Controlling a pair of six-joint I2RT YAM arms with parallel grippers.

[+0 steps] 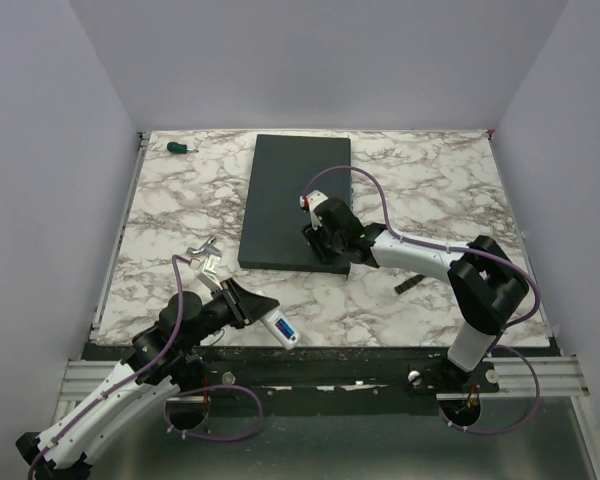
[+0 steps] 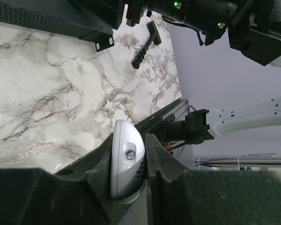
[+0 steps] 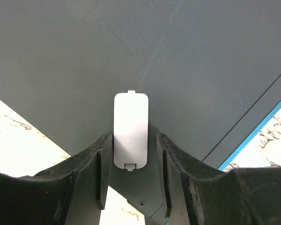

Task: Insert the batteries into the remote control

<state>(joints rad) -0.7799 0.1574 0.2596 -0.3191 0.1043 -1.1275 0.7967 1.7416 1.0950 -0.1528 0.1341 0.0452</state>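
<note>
The left gripper [image 2: 129,145] squeezes the small white oblong remote control [image 1: 281,328] shut, off the near edge of the big dark grey slab [image 1: 290,190] — on the slab the half-open right gripper [image 3: 132,140] straddles a tiny white cover [image 3: 130,131], lengthwise, not pinching it.

Remote [image 2: 126,164] was held between the left tool's [image 2: 130,149] fingers, most of it showing. Small pale items [image 1: 206,256] on the bench [image 1: 160,220] were too small to identify.

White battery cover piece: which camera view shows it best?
Right wrist view: the white cover shows whole against the dark slab, framed by the right tool. Top external hides it under that arm; left wrist misses it.
</note>
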